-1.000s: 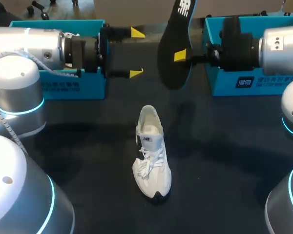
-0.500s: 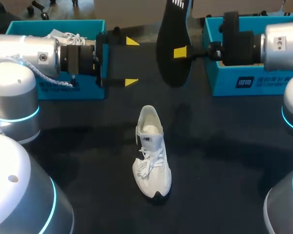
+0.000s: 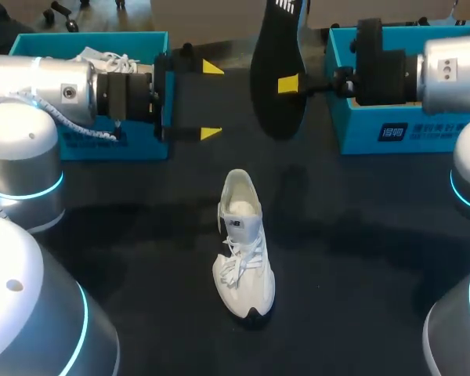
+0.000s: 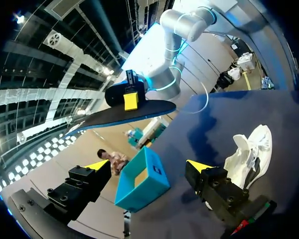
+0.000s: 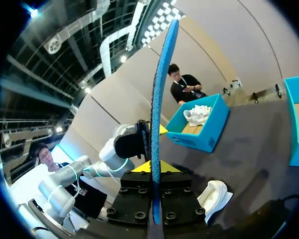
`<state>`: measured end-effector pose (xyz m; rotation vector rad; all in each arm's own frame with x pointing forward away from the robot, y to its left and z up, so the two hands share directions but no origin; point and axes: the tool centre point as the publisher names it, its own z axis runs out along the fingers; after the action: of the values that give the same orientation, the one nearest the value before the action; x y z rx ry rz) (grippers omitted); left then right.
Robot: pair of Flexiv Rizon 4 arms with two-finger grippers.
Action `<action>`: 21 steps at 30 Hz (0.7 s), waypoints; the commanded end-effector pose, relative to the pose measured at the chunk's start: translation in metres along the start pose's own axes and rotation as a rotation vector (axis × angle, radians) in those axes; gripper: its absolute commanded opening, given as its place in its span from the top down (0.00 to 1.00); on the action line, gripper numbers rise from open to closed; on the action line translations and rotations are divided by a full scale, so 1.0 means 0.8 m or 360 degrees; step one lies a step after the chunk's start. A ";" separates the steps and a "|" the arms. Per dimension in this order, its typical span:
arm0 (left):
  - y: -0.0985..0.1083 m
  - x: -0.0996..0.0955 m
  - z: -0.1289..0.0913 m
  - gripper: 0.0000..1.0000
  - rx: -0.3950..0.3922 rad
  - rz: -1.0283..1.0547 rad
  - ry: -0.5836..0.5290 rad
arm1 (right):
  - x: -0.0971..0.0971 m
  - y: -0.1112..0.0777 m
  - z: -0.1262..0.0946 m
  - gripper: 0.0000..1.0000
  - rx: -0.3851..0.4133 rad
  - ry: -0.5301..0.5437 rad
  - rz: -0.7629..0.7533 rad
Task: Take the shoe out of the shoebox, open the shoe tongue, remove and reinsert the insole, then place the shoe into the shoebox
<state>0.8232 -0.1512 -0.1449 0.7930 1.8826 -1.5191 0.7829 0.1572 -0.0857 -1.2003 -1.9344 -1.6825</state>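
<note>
At mid-table, out of both boxes, upright on its sole: white sneaker (image 3: pixel 243 251), toe toward the near edge, heel toward the boxes. Soft pale upper, rounded and bulky at the forefoot, with a dark patch of sole at the toe tip. Laces loose and tangled over the instep; heel collar gaping.

Above and beyond it, raised clear of the table: insole (image 3: pixel 278 78), thin, flat and elongated, held on edge. Black on the face toward the head camera, blue along the rim and on the other face in the right wrist view (image 5: pixel 157 124).

Clamped on that insole near mid-length, one yellow-tipped finger to each face: right gripper (image 3: pixel 290 84), level in front of the right shoebox (image 3: pixel 399 129).

Opposite, facing the insole but short of it: left gripper (image 3: pixel 210 100), fingers spread wide, nothing between them, level in front of the left shoebox (image 3: pixel 78 39).

Both shoeboxes teal, rigid, open-topped, at the far side of the table. Second white sneaker (image 3: pixel 106 59) lying in the left one, laces showing.

Underneath everything, matte black table (image 3: pixel 360 235).
</note>
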 end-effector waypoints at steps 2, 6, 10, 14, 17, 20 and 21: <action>0.003 -0.002 -0.002 0.00 -0.0056 -0.0033 0.0100 | -0.004 0.000 0.003 1.00 -0.0003 0.0009 -0.0034; 0.006 0.004 -0.004 0.00 -0.0086 -0.0068 0.0121 | -0.024 0.002 0.007 1.00 -0.0015 0.0052 -0.0172; 0.009 0.012 -0.006 0.00 -0.0120 -0.0079 0.0174 | -0.041 0.003 0.011 1.00 -0.0012 0.0076 -0.0273; 0.016 0.026 -0.011 0.00 -0.0140 -0.0076 0.0248 | -0.054 0.000 0.018 1.00 -0.0040 0.0117 -0.0335; 0.026 0.037 -0.015 0.00 -0.0183 -0.0079 0.0308 | -0.063 -0.002 0.026 1.00 -0.0048 0.0144 -0.0342; 0.036 0.047 -0.018 0.00 -0.0228 -0.0105 0.0356 | -0.071 -0.005 0.031 1.00 -0.0051 0.0156 -0.0343; 0.040 0.050 -0.019 0.00 -0.0241 -0.0132 0.0378 | -0.073 -0.006 0.032 1.00 -0.0056 0.0167 -0.0341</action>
<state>0.8184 -0.1284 -0.1904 0.8552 2.1574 -1.3698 0.8155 0.1518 -0.1287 -0.9366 -2.0520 -1.8370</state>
